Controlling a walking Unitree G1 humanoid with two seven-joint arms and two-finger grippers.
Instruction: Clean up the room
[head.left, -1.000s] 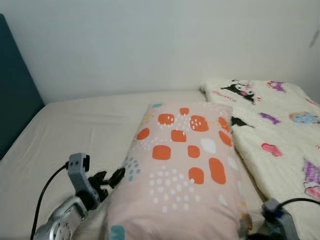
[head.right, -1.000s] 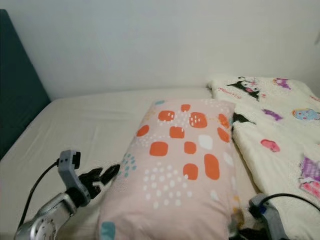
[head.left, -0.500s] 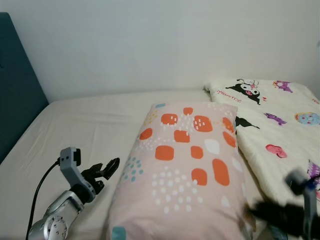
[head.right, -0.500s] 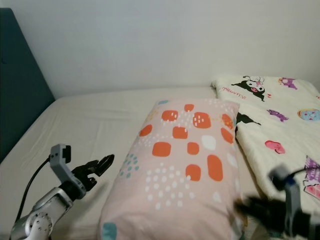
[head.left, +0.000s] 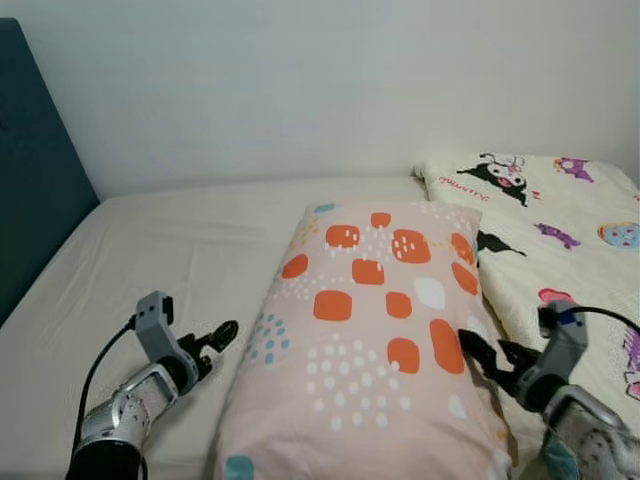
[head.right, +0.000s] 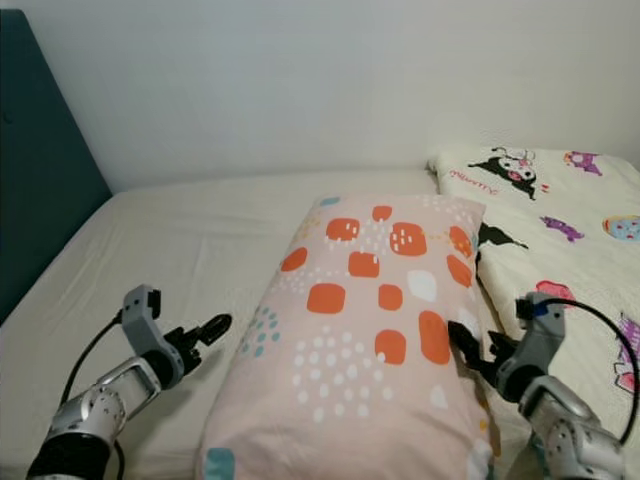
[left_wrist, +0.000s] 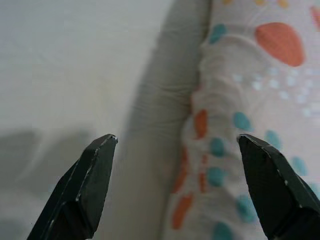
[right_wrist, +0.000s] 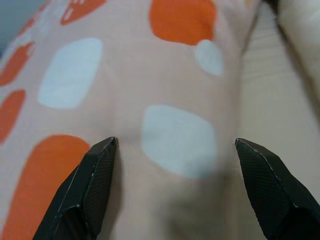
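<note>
Silver arms, grey wrist cameras, black cables, tapered black fingers (left_wrist: 85, 192).

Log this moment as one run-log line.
left pincer: open, beside pillow's left edge | right pincer: open, at pillow's right edge | pillow: lying on bed, ungrasped

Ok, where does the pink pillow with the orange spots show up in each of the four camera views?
Left eye view: pink pillow lies centre, lengthwise on the bed.
Right eye view: centre again, between the left gripper and right gripper.
Left wrist view: along one side, beyond the open fingers.
Right wrist view: close up across the picture.
Shared landmark: the cream bedsheet.
</note>
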